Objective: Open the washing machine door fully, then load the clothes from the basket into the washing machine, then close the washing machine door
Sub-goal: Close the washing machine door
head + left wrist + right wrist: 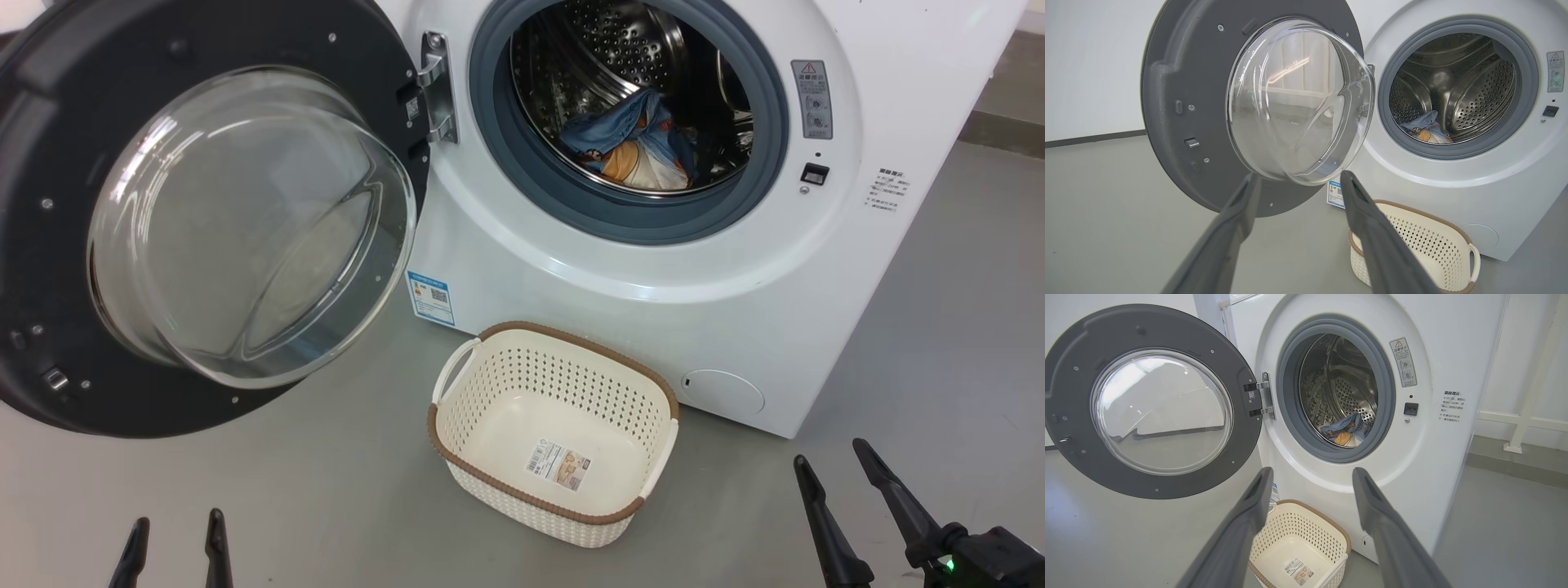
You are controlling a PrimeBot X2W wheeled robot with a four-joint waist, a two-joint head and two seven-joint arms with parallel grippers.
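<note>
One bundle of clothes [637, 147] is seen in the washing machine [653, 278] drum, its door [49, 269] swung wide. One empty basket [522, 384] is set on the floor [326, 490] before it. The left end effector [179, 519] and right end effector [829, 453] are spread open, nothing gripped.

washer [653, 310] 1 | door [245, 220] 1 | basket [490, 392] 1 | clothes [637, 151] 1 (one bundle)

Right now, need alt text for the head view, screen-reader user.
A white washing machine stands with its door swung wide open to the left and the clothes, blue and cream, lying in the drum. The basket sits empty on the floor in front. The left gripper and right gripper are open and empty at the bottom corners.
</note>
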